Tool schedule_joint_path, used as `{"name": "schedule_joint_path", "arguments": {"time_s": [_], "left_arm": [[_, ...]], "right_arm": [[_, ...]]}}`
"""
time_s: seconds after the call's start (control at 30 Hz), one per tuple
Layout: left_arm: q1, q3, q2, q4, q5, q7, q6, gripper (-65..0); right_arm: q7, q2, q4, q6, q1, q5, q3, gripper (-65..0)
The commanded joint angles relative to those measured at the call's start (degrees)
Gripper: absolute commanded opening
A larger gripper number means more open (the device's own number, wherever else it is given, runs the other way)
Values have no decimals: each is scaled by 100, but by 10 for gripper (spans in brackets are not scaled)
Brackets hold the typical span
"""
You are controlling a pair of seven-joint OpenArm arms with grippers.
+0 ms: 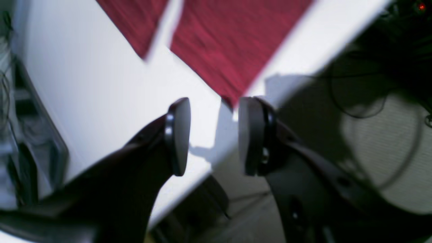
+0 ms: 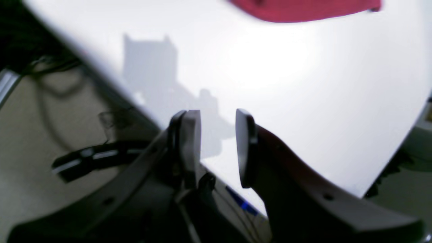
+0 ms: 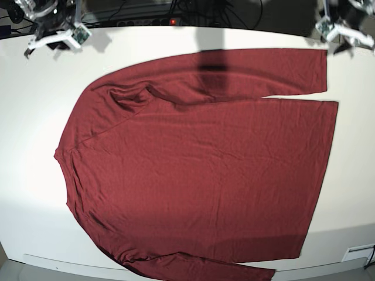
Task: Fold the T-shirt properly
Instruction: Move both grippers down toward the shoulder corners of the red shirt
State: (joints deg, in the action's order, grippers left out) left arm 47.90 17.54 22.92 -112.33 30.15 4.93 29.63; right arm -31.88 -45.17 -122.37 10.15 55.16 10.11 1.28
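A maroon T-shirt (image 3: 199,170) lies spread flat on the white tabletop (image 3: 29,117). The left hand (image 1: 214,136) and right hand (image 2: 217,148) hover at its far corners, both parted and holding nothing.

Both arms at the far corners — left gripper (image 1: 214,136) and right gripper (image 2: 217,148) apparently empty, fingers apart.

You have a white table (image 3: 35,117) under bright light. Dark cables (image 3: 193,9) trail behind its far edge. A red indicator light (image 3: 171,21) glows among them.
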Motion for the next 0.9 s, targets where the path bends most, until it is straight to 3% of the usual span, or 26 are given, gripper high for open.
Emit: {"name": "schedule_joint_path", "arguments": {"time_s": [0.0, 0.13, 0.27, 0.53, 0.87], "left_arm": [[-55, 31, 133, -72, -17, -68, 61, -420], [-326, 31, 354, 35, -42, -199, 503, -420], [-348, 31, 520, 485, -46, -909, 909, -420], [-581, -111, 684, 1060, 286, -1342, 905, -420], [-1014, -962, 684, 1248, 291, -861, 920, -420]], "right_arm": [[31, -50, -105, -94, -48, -4, 24, -470], [-98, -39, -103, -122, -273, -22, 24, -470], [-160, -37, -101, -267, -310, -22, 24, -470], [-162, -35, -101, -682, -308, -24, 24, -470], [-376, -7, -101, -767, -308, -24, 24, -470]]}}
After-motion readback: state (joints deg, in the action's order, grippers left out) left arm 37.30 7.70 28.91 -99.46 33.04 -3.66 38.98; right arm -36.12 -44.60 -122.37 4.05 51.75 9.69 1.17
